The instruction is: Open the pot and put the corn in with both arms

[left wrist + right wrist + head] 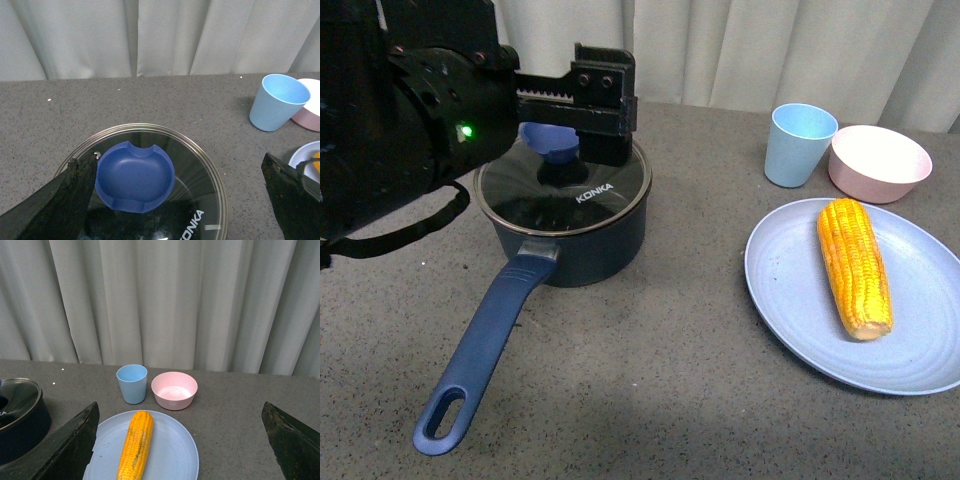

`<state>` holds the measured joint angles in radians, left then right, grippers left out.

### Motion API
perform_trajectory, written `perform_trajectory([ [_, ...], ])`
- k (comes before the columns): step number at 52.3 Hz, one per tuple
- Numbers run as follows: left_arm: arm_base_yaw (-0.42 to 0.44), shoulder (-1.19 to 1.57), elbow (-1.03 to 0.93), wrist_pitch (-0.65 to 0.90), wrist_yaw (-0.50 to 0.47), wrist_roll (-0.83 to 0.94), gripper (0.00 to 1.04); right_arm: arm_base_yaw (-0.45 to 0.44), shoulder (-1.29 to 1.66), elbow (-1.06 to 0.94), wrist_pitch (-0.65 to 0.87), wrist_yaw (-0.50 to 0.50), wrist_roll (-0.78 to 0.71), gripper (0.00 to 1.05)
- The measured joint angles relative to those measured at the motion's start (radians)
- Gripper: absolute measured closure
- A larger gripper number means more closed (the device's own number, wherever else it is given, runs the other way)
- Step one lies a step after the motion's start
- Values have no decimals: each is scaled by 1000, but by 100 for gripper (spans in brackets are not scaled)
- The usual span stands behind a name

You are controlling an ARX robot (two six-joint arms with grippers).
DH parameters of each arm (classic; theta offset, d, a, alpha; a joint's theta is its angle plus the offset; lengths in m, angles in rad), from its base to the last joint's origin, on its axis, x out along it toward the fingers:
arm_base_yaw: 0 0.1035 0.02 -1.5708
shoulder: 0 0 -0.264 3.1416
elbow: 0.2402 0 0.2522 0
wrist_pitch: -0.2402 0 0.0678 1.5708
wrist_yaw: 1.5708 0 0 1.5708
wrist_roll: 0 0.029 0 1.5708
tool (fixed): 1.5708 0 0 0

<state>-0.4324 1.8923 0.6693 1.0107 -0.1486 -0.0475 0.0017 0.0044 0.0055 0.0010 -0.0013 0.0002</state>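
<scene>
While the pot (570,240) sits back-left on the table (670,380) with its handle (485,350) pointing back at the robot, the glass lid (565,190) is on and the left gripper (180,159) hangs over it, jaws wide apart either side of the blue knob (135,176), gripping nothing. Corn (855,265) lies flat on the blue plate (790,290) to the right, well apart from the pot; right gripper (180,407) looks down on it, jaws spread wide, empty. Light blue cup (798,145) and pink bowl (878,165) stand side by side behind the plate, curtain (720,50) at the back.
</scene>
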Motion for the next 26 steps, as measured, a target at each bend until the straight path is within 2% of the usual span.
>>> perform_trajectory([
  [26, 42, 218, 155, -3, -34, 17, 7, 0, 0, 0, 0, 0, 0, 9],
])
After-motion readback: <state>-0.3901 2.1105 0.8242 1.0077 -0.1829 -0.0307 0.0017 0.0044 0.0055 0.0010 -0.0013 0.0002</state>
